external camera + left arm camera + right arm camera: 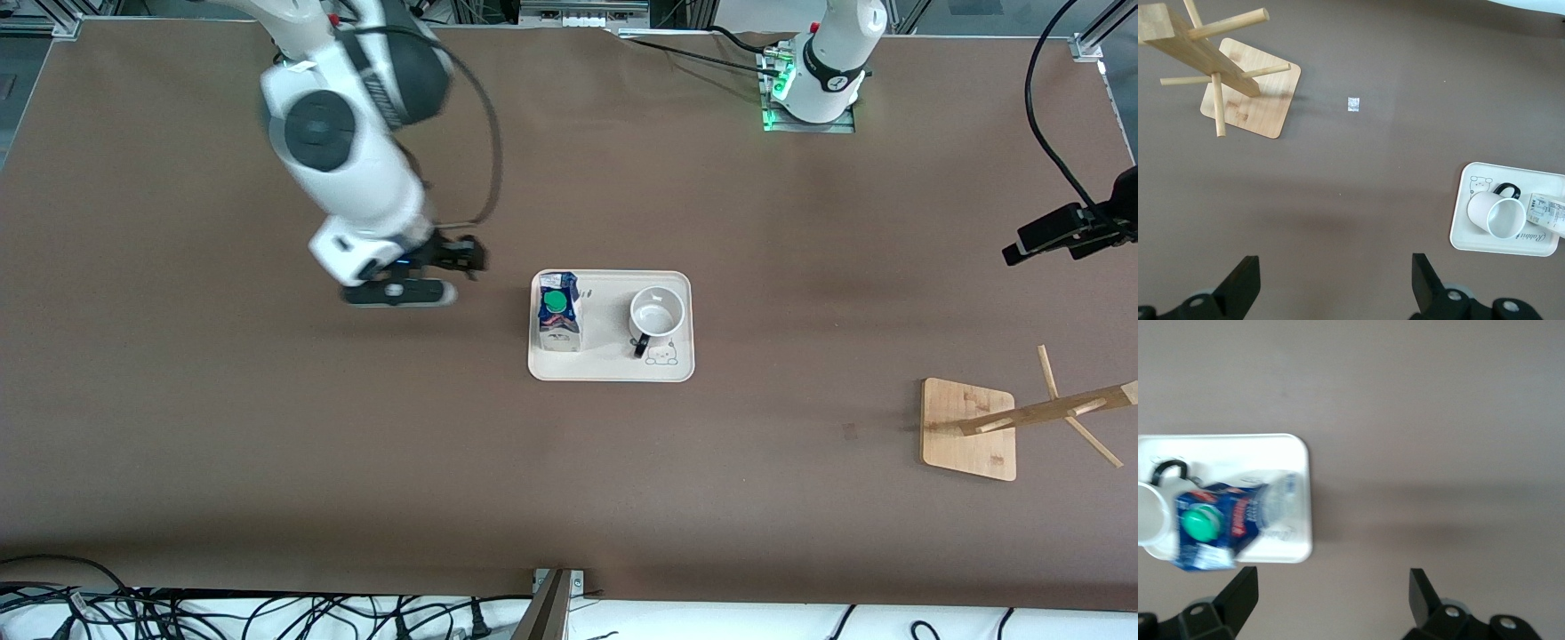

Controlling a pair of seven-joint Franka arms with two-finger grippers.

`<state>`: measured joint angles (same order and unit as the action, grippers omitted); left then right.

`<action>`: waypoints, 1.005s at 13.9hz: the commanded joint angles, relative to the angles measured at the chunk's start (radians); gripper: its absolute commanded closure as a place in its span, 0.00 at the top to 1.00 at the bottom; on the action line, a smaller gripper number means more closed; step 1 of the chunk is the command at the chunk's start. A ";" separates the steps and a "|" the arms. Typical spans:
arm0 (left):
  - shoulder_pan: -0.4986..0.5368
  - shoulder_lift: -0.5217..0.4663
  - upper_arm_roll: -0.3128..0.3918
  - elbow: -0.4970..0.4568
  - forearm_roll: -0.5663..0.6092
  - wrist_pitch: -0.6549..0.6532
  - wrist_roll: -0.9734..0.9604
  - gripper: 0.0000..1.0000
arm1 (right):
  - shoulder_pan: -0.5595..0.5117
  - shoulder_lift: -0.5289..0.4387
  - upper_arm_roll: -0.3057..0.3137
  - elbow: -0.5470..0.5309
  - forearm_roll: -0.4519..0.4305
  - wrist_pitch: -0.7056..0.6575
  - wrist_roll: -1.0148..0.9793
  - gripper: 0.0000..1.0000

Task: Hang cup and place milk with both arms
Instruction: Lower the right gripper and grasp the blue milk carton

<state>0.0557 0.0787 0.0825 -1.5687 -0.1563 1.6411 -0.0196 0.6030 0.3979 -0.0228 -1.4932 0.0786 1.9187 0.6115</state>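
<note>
White cup and blue-topped, green-capped milk stand upright on the tray; my right gripper and left gripper hover, fingers spread, empty.

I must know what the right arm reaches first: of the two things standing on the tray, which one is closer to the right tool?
The milk, with its green cap: it stands at the tray end toward the right tool; the cup stands at the other end.

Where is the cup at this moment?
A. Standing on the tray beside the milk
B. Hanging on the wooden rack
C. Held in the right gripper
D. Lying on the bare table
A: the cup stands upright on the tray beside the milk; the rack pegs are bare and the right gripper is open, holding nothing.
</note>
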 commanded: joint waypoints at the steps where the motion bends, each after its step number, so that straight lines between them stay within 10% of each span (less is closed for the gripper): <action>1: -0.005 0.012 -0.007 0.009 0.017 0.003 0.012 1.00 | 0.073 0.123 -0.008 0.125 0.015 0.040 0.178 1.00; 9: -0.011 0.012 -0.075 0.010 0.145 -0.006 0.013 1.00 | 0.167 0.251 -0.012 0.123 0.001 0.193 0.329 1.00; 14: -0.011 0.013 -0.082 0.010 0.147 -0.001 0.013 1.00 | 0.169 0.265 -0.014 0.123 -0.043 0.207 0.309 0.33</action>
<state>0.0423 0.0919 0.0062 -1.5681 -0.0325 1.6436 -0.0183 0.7603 0.6571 -0.0256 -1.3990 0.0518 2.1343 0.9190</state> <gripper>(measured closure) 0.000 0.251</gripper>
